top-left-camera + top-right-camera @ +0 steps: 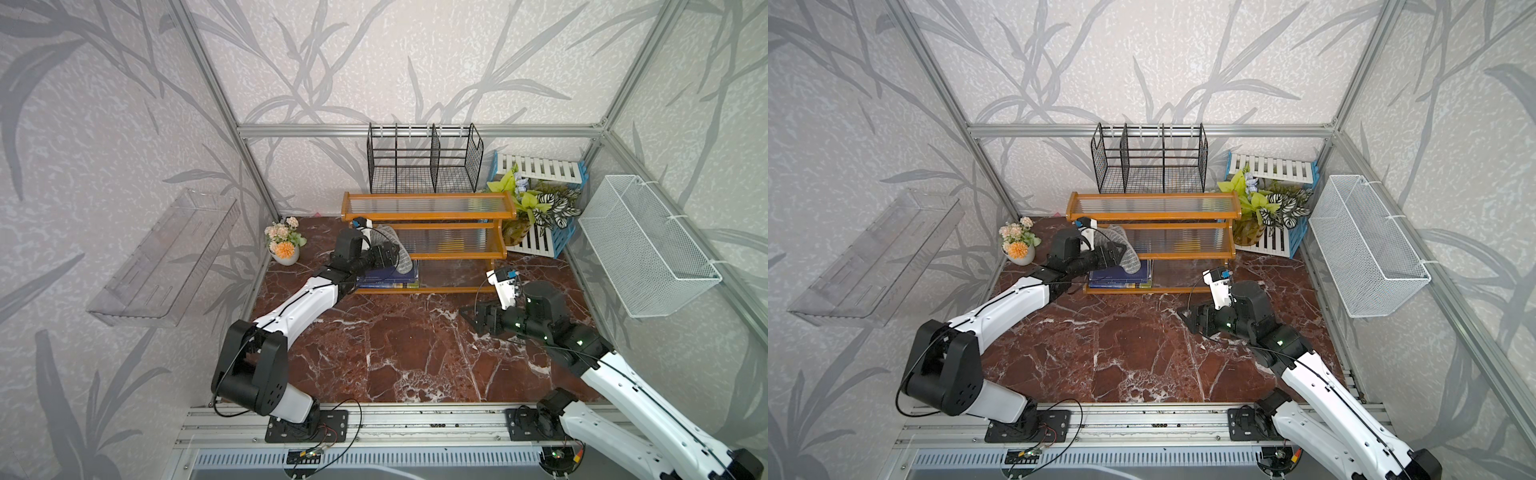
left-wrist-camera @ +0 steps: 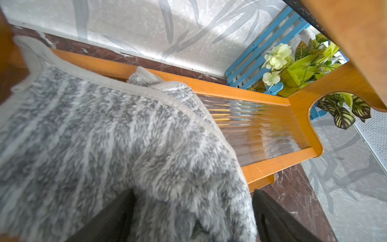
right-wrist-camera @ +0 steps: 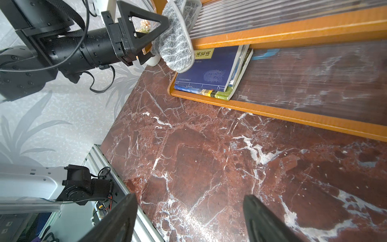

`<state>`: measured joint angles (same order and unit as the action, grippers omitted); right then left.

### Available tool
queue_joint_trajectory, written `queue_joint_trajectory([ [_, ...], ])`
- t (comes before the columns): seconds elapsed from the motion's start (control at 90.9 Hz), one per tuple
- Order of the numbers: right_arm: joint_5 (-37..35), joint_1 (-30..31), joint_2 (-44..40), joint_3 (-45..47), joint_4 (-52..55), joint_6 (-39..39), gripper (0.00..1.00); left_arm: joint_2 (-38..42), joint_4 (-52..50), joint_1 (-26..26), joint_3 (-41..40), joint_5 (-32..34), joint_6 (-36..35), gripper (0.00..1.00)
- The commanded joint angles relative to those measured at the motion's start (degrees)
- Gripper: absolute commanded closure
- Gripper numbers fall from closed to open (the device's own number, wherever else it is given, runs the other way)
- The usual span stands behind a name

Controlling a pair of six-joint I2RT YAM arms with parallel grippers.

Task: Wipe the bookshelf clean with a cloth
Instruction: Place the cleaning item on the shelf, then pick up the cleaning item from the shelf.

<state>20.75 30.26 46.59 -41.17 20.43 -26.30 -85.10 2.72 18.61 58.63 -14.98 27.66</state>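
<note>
Red-brown marble tabletop point(image 1: 415, 357) with white veins, walled on three sides by pale wallpaper point(image 1: 124, 124) printed with grey leaves, on a silver metal frame. Two white-and-black robot arms point(image 1: 299, 303) point(image 1: 623, 386) reaching in from the bottom edge of both top views.

At centre frame, near the back wall, the bookshelf point(image 1: 428, 216): low, wide, orange-brown wood, three stepped tiers with ribbed clear panels. White mesh basket point(image 1: 648, 249) on the wall at the right of the frame; clear plastic tray point(image 1: 166, 257) on the wall at the left. Black wire-mesh divider rack point(image 1: 424, 166) just behind the bookshelf. Blue and white slatted crate point(image 1: 540, 168) with leafy green plants point(image 1: 540, 208) at the upper right of the tabletop; small white pot of peach and orange flowers point(image 1: 284, 249) at its upper left.

Short stack of books point(image 3: 209, 71) at the left end of the lowest tier; top cover dark blue with a yellow title panel of Chinese characters, too skewed to read.

Grey cloth point(image 3: 178, 42) with pale stripes draped over the front rail of the middle tier at its left end, lower end hanging in front of the books. Left gripper point(image 3: 159, 38) at that same spot, jaws spread wide on either side of the cloth, not pinching it. Right gripper point(image 3: 190, 197) high over bare marble, right of centre in both top views, well apart from the cloth, jaws wide with nothing between.
</note>
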Motion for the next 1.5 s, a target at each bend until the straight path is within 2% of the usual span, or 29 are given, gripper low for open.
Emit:
queue_joint_trajectory([
  [0.0,1.0,0.4,0.9,0.6,-3.4,1.4,0.16,2.5,-4.1,-0.3,-1.5,2.9,0.3,0.00],
  [0.154,-3.7,3.8,2.7,-0.7,-5.2,3.8,0.16,5.0,-3.5,-0.7,-3.7,6.2,1.4,0.00],
  [0.242,-6.9,7.2,4.3,-1.9,-6.0,5.9,0.15,5.2,-3.3,-0.8,-3.5,5.4,1.5,0.00],
  [0.352,-7.4,9.8,6.2,-2.9,-7.8,7.2,0.14,6.2,-1.1,-0.8,-4.1,2.9,1.9,0.00],
  [0.484,-7.0,11.1,9.0,-3.0,-13.7,7.6,0.14,6.9,2.0,-1.0,-5.2,3.0,2.8,0.00],
  [0.682,-12.5,16.4,18.8,-6.5,-22.7,14.2,0.14,5.7,3.3,-1.5,-4.9,-0.3,4.3,0.00],
  [0.924,-12.7,16.7,31.4,-16.6,-23.8,14.9,0.13,9.2,4.7,-1.5,-7.0,-4.0,6.0,0.00],
  [1.067,-14.4,16.7,39.3,-19.8,-29.2,14.8,0.13,12.7,0.4,-1.5,-7.9,-1.3,5.3,0.00],
  [1.265,-14.1,16.7,47.2,-25.0,-33.7,15.8,0.13,21.7,-3.7,-1.5,-10.8,4.1,4.2,0.00],
  [1.364,-14.3,16.8,50.5,-28.5,-34.1,16.1,0.13,24.0,-7.9,-1.8,-11.3,10.0,3.7,0.00],
  [1.485,-16.5,17.0,56.2,-32.9,-34.1,16.0,0.14,25.1,-7.8,-5.2,-14.9,13.6,5.9,0.00],
])
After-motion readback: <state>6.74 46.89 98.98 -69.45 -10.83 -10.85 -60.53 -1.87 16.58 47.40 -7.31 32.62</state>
